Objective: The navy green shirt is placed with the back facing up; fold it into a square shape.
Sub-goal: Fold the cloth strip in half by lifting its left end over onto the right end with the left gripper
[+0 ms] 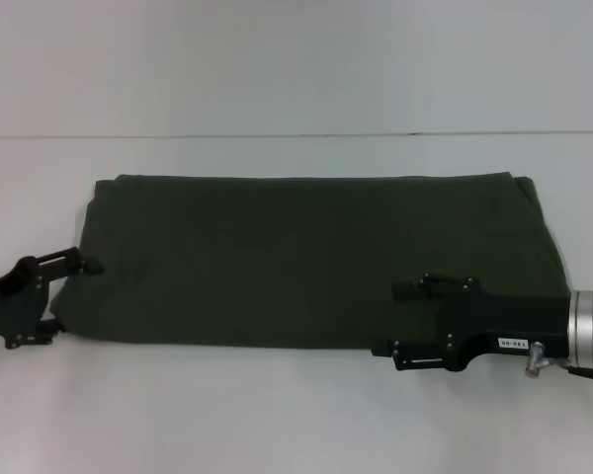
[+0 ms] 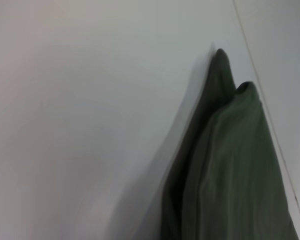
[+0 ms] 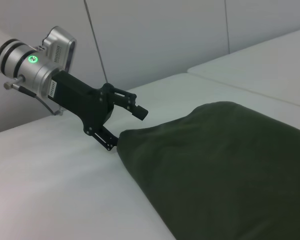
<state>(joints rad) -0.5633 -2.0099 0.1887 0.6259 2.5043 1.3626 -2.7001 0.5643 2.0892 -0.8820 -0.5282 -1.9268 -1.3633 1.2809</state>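
Note:
The navy green shirt (image 1: 296, 257) lies plain side up on the white table (image 1: 277, 415), folded into a long flat band running left to right. My left gripper (image 1: 67, 296) is at the band's left end, open, its fingers spread either side of the near-left corner. From the right wrist view the same left gripper (image 3: 126, 129) shows one fingertip touching the shirt (image 3: 230, 170) at that corner. My right gripper (image 1: 397, 318) is open over the near-right part of the band, one finger above the cloth, the other at its near edge. The left wrist view shows layered shirt (image 2: 235, 170) edges and mostly bare table.
A seam (image 1: 296, 135) runs across the white surface behind the shirt. Bare table lies in front of the shirt and to both sides. A grey wall (image 3: 155, 35) stands beyond the table in the right wrist view.

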